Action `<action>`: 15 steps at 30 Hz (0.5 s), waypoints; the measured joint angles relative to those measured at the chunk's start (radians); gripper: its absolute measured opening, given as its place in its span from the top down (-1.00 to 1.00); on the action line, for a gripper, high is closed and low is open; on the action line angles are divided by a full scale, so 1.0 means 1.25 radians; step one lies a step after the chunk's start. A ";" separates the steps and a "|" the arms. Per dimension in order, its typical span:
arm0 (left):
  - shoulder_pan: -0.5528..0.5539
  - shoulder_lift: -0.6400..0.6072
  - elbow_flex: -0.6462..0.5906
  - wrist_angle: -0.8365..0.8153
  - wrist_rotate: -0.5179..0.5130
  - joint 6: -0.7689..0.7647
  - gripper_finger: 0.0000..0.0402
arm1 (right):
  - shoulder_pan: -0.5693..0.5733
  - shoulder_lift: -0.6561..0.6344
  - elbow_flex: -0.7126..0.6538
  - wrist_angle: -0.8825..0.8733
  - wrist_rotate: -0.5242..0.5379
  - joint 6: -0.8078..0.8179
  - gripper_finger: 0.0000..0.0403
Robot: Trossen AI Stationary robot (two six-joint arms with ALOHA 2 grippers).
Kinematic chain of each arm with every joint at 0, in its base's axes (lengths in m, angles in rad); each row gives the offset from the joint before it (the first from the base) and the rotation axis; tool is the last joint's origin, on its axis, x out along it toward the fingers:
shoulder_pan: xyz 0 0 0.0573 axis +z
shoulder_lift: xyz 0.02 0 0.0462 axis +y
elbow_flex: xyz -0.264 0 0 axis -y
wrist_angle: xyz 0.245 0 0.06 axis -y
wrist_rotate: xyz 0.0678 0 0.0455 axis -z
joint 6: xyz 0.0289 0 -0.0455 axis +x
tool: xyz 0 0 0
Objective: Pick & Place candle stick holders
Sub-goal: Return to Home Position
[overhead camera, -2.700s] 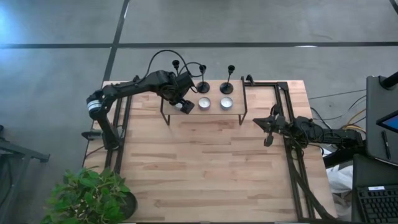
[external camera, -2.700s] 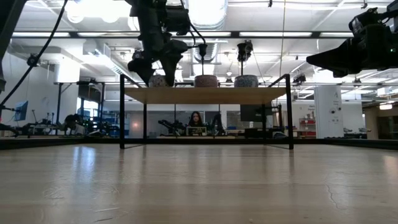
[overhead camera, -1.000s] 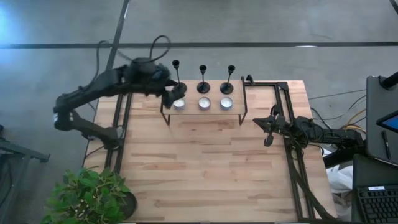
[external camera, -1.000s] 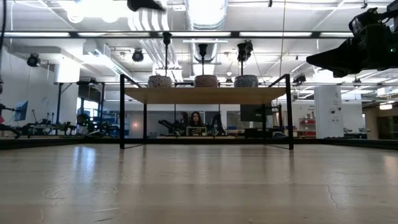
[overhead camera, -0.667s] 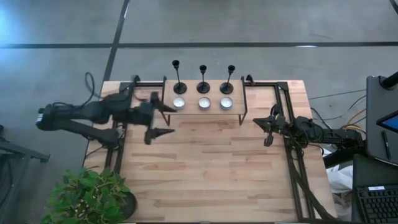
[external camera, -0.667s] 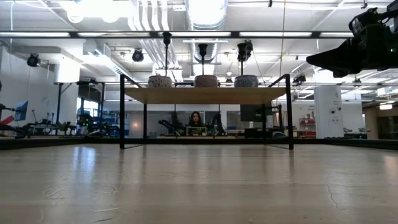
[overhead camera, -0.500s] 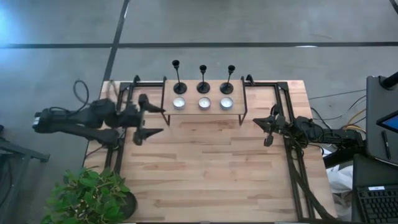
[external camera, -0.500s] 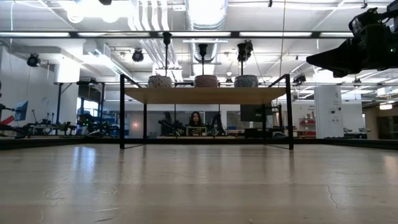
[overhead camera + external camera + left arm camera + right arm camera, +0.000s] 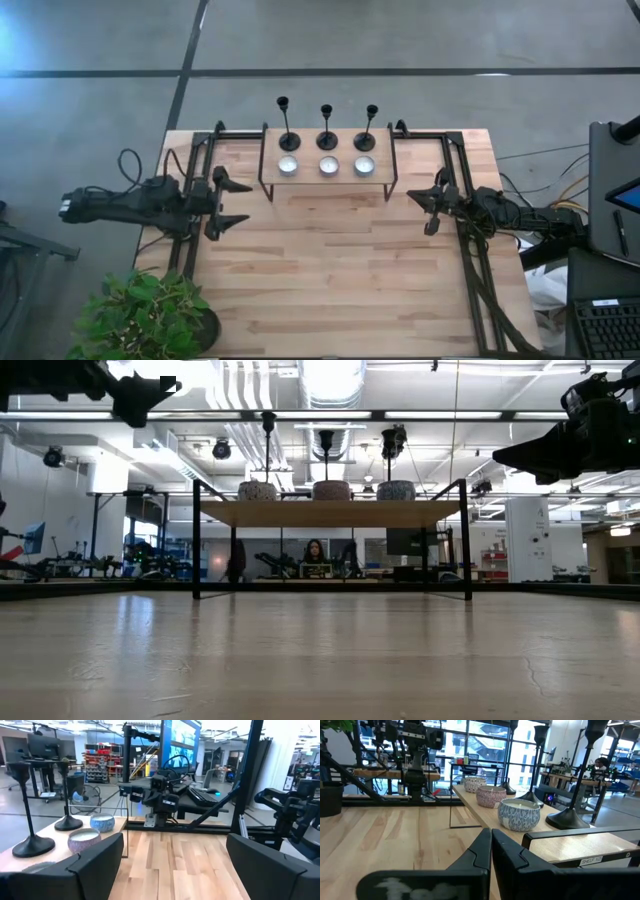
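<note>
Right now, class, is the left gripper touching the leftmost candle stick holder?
Apart. In the high view the open left gripper sits near the left edge of the table, bare wood lying between it and the leftmost candle stick holder.

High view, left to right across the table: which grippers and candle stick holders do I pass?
Left gripper → left candle stick holder → middle candle stick holder → right candle stick holder → right gripper. The candles line up with the holders, so they are left out.
</note>
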 joint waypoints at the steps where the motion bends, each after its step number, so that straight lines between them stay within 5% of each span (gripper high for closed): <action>1: 0.000 -0.003 -0.007 0.002 0.000 -0.001 -0.79 | 0.000 0.000 0.000 0.000 0.000 -0.001 0.96; 15: 0.000 -0.105 -0.064 -0.101 -0.015 0.032 -0.79 | 0.000 0.000 0.000 0.000 0.000 -0.001 0.96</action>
